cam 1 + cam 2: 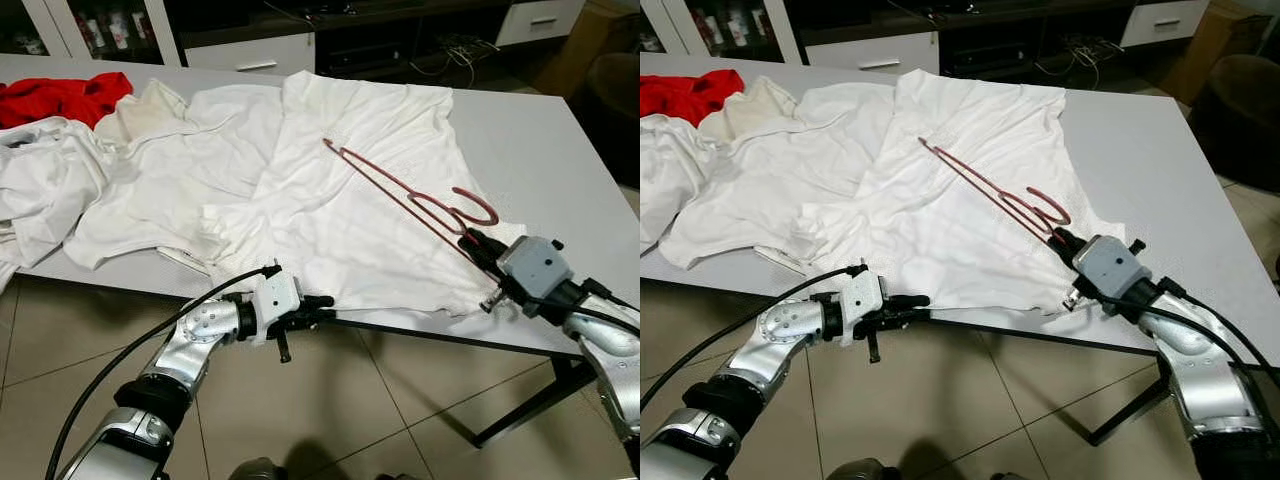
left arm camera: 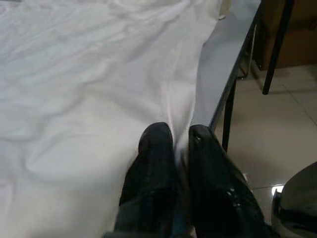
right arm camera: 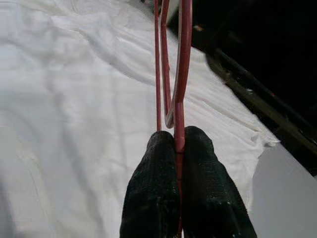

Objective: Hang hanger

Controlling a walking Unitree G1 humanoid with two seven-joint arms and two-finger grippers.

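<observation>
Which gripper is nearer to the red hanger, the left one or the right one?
Right. The right gripper is shut on the red hanger, touching it. The left gripper is apart from it, at the table's near edge, pinching the white shirt.

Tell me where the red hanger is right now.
The red hanger is held above the white shirt on the table's right half, its hook end clamped in the right pincer near the front edge.
</observation>
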